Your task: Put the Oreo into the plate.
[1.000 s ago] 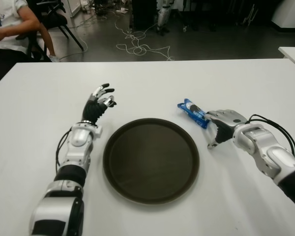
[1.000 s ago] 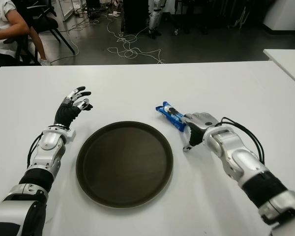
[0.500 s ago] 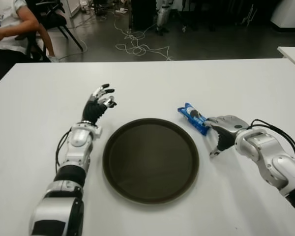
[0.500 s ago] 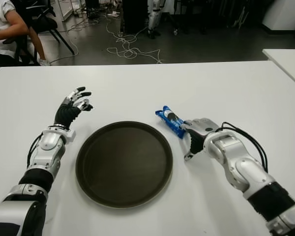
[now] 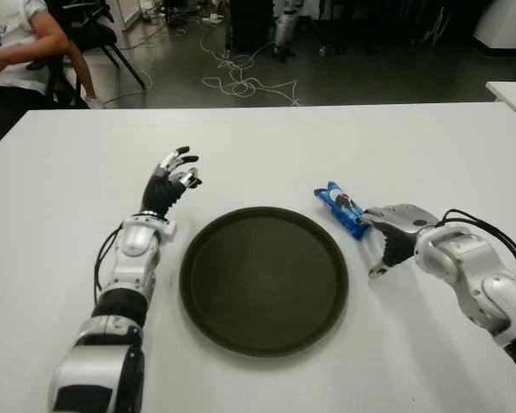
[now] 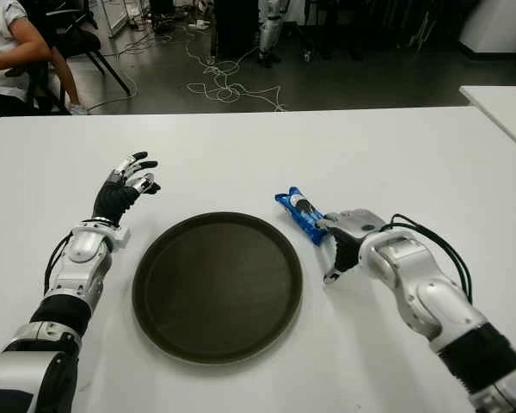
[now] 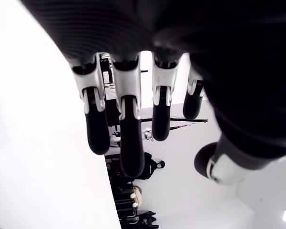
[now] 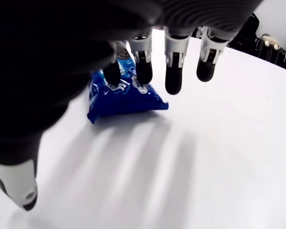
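- The worktop (image 5: 267, 138) is plain white all over.
- The plate (image 5: 264, 280) is dark brown, with no pattern.
- The Oreo (image 5: 342, 208) pack is bright blue with small white marks and a dark spot on it.
- The left hand (image 5: 172, 178) is black with silver bits on the fingers and black tips.
- The right hand (image 5: 394, 231) is silver-grey on top and black below, with black fingertips.
- Both arms are shiny silver with black parts, and black wires loop beside them.
- The floor (image 5: 327, 77) behind is dark grey, with white cables (image 5: 241, 82) on it.
- A person (image 5: 17, 43) sitting in the corner has a white shirt.
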Robot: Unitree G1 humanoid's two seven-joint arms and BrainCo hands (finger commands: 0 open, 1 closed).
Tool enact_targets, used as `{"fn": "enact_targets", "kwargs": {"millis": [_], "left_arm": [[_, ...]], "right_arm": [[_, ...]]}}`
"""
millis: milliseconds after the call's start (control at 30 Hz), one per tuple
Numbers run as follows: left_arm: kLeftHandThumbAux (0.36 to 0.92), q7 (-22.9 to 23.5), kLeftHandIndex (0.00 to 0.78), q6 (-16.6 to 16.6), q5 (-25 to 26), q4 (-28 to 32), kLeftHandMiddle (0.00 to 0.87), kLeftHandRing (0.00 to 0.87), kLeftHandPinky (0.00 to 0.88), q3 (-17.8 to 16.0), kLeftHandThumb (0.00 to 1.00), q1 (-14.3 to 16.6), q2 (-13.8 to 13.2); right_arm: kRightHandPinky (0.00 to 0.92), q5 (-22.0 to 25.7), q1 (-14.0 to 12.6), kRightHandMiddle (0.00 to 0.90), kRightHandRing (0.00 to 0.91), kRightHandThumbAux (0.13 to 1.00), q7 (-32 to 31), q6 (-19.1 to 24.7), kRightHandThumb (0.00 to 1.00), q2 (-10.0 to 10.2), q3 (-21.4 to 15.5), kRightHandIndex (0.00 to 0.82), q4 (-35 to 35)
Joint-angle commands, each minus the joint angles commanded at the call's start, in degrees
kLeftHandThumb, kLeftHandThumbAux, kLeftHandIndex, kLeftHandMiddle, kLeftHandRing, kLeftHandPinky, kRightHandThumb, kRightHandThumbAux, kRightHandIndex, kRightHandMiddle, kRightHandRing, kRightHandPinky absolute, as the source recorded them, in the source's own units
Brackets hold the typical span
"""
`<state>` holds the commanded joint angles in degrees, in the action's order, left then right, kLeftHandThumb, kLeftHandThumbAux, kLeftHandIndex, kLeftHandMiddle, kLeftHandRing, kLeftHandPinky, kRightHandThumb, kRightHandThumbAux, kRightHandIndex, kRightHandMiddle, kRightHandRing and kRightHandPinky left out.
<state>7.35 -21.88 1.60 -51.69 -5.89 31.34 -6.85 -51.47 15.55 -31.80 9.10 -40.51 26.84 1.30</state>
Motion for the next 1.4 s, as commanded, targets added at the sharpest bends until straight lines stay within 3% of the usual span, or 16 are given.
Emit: {"fn": "enact_targets", "kwargs": {"millis": [200,467,733,867,933,1033,1400], "left_arm": [[0.644,0.1,0.154,0.2,0.3,0.2,0.233,0.454,0.391,-0.1,1.0,0.0,0.0],[0.645,-0.2,0.152,-0.3,0.2,-0.4,0.234,0.452,0.382,-0.2,1.0,0.2,-0.2],[0.644,0.1,0.158,-0.3,0.3,-0.6,0.231,0.453,0.371,-0.3,1.0,0.3,-0.2],[0.645,0.1,0.159,-0.3,0.3,-0.6,0.225,0.451,0.363,-0.3,1.0,0.3,-0.3],[0.607,0.2,0.154,-0.3,0.3,-0.6,0.225,0.361,0.361,-0.3,0.806,0.3,-0.3],[0.59,0.3,0.154,-0.2,0.3,-0.6,0.228,0.323,0.365,-0.2,0.716,0.3,-0.4],[0.584,0.5,0.168,-0.8,0.3,-1.0,0.233,0.316,0.352,-0.3,0.688,0.4,-0.4]], "right_arm": [[0.13,0.9,-1.6,0.197,0.186,0.653,-2.8,-0.2,0.0,-1.5,-2.4,0.078,4.1],[0.219,0.7,-3.2,0.273,0.269,0.705,-6.3,1.3,0.0,-1.3,-4.4,0.108,7.3],[0.278,-0.1,-3.2,0.283,0.297,0.734,-7.8,1.4,0.0,-0.6,-5.1,0.115,7.9],[0.266,-0.4,-2.9,0.279,0.293,0.724,-7.9,1.9,0.0,0.1,-4.9,0.122,7.7],[0.268,-0.4,-2.6,0.269,0.284,0.712,-8.1,2.2,0.0,0.5,-4.8,0.118,7.7],[0.28,-0.3,-1.7,0.272,0.291,0.709,-8.3,2.3,0.0,1.1,-4.5,0.119,6.9],[0.337,-1.4,2.3,0.32,0.343,0.726,-6.3,1.4,0.0,4.8,-1.9,0.173,1.1]]}}
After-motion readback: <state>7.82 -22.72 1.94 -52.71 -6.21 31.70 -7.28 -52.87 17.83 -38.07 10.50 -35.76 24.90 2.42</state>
